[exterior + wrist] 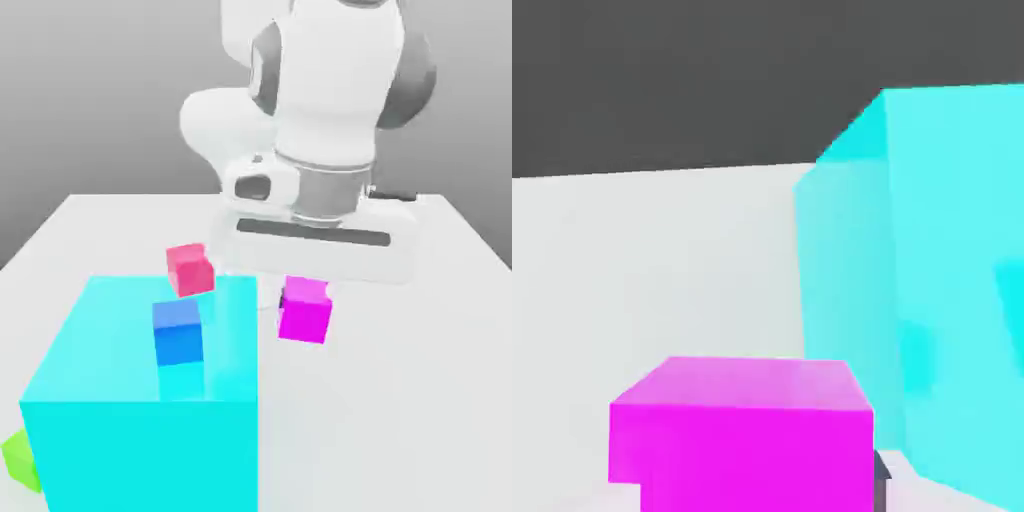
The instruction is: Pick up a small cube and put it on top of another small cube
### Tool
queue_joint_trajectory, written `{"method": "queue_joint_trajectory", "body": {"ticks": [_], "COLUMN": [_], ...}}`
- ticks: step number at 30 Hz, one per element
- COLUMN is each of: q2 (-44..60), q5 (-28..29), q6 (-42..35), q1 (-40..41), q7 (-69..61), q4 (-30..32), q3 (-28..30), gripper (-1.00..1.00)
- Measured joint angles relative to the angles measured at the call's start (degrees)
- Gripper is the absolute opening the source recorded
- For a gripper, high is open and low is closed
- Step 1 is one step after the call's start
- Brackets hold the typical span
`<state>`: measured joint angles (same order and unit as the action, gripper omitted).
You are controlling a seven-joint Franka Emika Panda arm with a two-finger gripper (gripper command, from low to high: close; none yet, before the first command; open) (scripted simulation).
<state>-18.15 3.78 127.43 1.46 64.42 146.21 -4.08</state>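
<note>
A large cyan block (pixel 140 440) stands on the white table (pixel 400 420) toward the exterior view's left, its flat top showing, and in the hand view it rises from the pale surface as a tall, bright slab with darker patches on its face. A blue cube (pixel 178 333) appears upright against the block's top in the exterior view, with a redder pink cube (pixel 190 269) by the block's far edge, slightly tilted, and a lime green cube (pixel 22 461) partly hidden at the block's side, near the picture's edge.
</note>
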Motion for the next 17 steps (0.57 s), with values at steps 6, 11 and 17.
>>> {"method": "queue_joint_trajectory", "body": {"ticks": [6,11,17], "q2": [-12.45,-18.94,-16.81], "q5": [-2.11,-3.58,-3.75], "q6": [-8.60,-10.61,-4.17], "q1": [6.93,11.35,11.74], "q7": [10.02,16.14,16.38], "q4": [3.48,7.65,11.94], "q3": [2.98,4.59,4.60], "gripper": [-1.00,-1.00,1.00]}}
